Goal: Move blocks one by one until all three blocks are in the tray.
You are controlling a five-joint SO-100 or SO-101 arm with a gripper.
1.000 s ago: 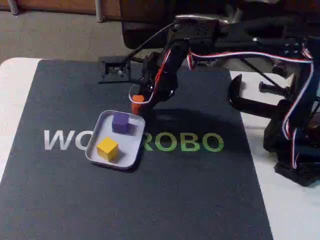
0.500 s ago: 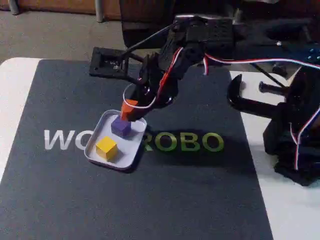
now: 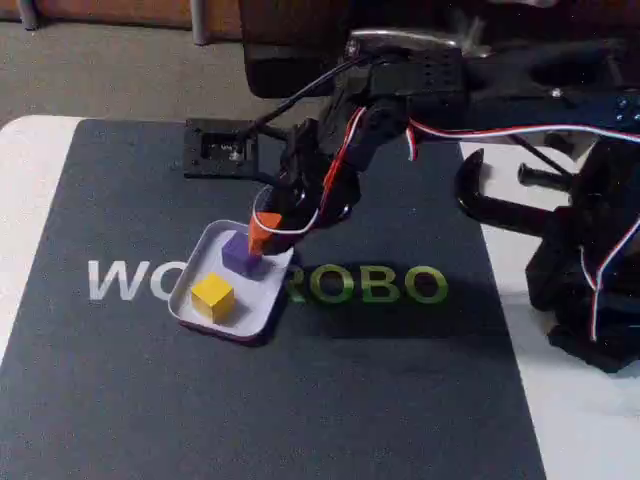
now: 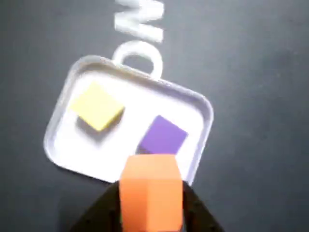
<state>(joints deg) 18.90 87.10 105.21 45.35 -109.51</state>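
Carried from behind the tray, the orange block now hangs at its upper edge.
Pincer grips it above the purple block; yellow block sits left. Last step, I judge: shift to bare tray floor, then release.

Left of centre in the fixed view: tray on mat, two blocks inside; third block above tray's upper right rim, in gripper.
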